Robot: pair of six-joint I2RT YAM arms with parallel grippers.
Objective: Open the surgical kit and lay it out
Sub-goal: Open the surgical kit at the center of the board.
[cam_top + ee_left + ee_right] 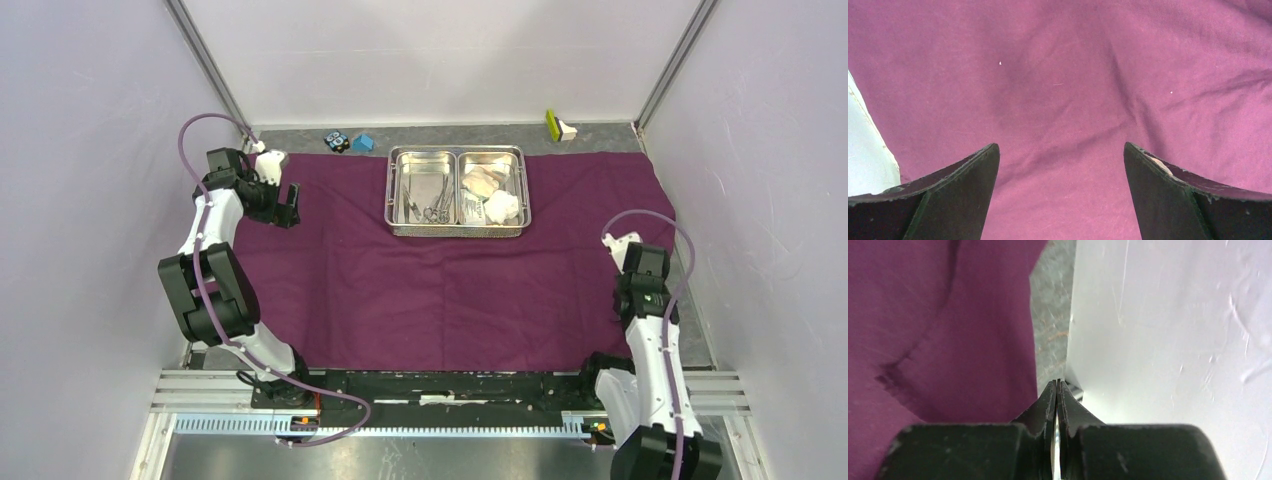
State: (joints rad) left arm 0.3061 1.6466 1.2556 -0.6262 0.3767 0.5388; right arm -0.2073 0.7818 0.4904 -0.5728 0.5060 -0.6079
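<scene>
Nearest, the right claw [1058, 389] sits at the right edge of the cloth [420, 290], clenched on nothing. Its tips are pressed together over the strip of bare tabletop [1050, 330] between cloth and wall. Farther back, the left claw [1060, 150] hangs released over the cloth's far left corner, with nothing between its fingers.

The cloth looks fully opened and fairly flat, so the step in hand seems to be emptying the tray [457, 232], which stands on the cloth at the middle of the far edge. Each arm would best work its own side. The left should take the forceps [437, 210] in the left compartment. The right, once opened, should take the packet [473, 206] and gauze [503, 207] in the right one. Thin steel tools will likely slide, so grip across the handles, and set the pieces well apart on the near half.

Past the cloth, a blue block [362, 143] rests at the tabletop's far edge. Pale walls [420, 60] close in three sides.
</scene>
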